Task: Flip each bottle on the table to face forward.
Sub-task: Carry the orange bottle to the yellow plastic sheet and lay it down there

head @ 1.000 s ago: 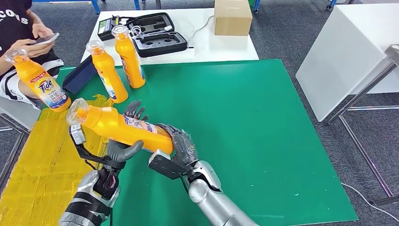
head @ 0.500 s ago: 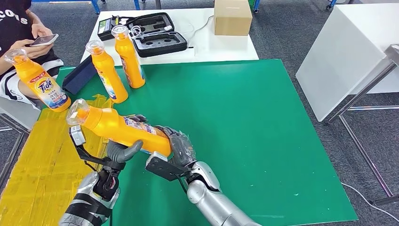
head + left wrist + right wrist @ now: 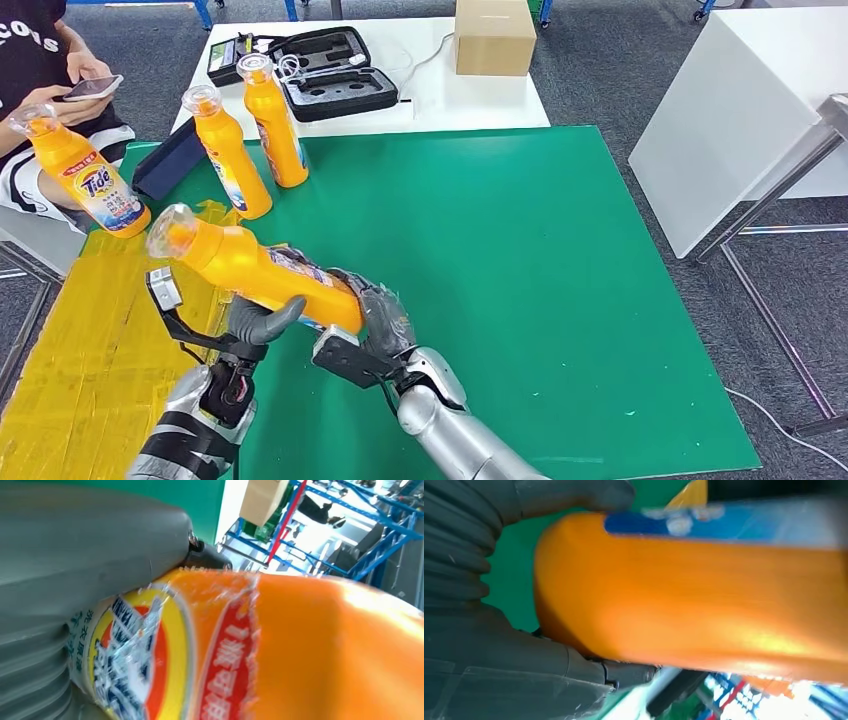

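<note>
Item in hand: orange bottle (image 3: 262, 275), lying tilted above the green bench (image 3: 520, 280), cap (image 3: 170, 229) raised and pointing away to the left. We hold it with both hands. The left hand (image 3: 255, 322) has its thumb curled round the near side of the body, the darker fingers wrapped behind; the right hand (image 3: 385, 318) cups the base, fingers still around it. In the left wrist view the printed label (image 3: 145, 660) sits right against the left hand's thumb.

Change noted: over the last second the cap end has stayed at about the same height and the far fingers, earlier spread above the bottle, have folded in behind it. We read this as the bottle being passed from the right hand to the left; the handover looks partly done, and the right hand drawing away is still to come.

Beyond the fingers: three more bottles stand upright, well apart from both hands, one with its label showing (image 3: 85, 175), two side-on (image 3: 228, 152) (image 3: 272, 122).

Further off: a seated person (image 3: 40, 60) holding a phone.
</note>
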`<act>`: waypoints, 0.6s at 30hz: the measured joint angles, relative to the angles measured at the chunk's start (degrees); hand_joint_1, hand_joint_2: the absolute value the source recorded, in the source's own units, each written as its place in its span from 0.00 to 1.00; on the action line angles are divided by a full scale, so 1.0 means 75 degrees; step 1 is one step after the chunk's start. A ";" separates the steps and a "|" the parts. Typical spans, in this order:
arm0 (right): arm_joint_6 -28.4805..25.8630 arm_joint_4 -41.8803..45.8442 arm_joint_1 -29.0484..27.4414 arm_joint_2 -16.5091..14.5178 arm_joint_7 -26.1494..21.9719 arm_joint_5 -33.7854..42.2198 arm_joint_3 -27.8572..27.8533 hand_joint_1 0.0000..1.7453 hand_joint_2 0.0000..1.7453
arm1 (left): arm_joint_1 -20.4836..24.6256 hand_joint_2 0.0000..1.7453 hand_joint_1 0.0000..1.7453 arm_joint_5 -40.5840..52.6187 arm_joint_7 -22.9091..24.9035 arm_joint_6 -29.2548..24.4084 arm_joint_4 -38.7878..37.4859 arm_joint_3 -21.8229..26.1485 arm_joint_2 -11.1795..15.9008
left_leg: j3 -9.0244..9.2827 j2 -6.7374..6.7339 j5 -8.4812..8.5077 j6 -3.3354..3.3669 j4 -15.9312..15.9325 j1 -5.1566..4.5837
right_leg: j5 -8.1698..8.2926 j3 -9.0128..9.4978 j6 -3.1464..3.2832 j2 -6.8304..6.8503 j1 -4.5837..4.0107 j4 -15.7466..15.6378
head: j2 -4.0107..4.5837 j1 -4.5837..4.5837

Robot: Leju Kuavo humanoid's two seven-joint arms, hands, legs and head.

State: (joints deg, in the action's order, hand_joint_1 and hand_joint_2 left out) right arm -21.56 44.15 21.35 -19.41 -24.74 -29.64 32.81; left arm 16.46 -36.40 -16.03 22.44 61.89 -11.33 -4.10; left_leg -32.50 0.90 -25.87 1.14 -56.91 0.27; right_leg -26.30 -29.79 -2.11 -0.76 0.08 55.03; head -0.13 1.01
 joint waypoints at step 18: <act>0.0993 0.5108 -0.2045 0.0886 -0.0262 0.1959 -0.1264 0.00 1.00 | -0.0077 1.00 1.00 1.0040 0.0092 -0.6693 0.2266 0.0369 0.0283 | -0.0010 0.0016 0.0000 0.0000 -0.0002 0.0000 | 0.0000 -0.0006 0.0000 0.0010 0.0000 -0.0001 | 0.0000 0.0001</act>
State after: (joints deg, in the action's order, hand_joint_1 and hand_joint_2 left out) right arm -14.11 82.45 6.01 -12.77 -26.71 -14.95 23.33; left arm 15.88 38.90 -15.34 -27.76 78.89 -8.56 -1.98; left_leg -32.57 1.02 -25.86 1.14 -56.93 0.27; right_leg -26.29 -29.83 -2.11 -0.68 0.08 55.03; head -0.13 1.01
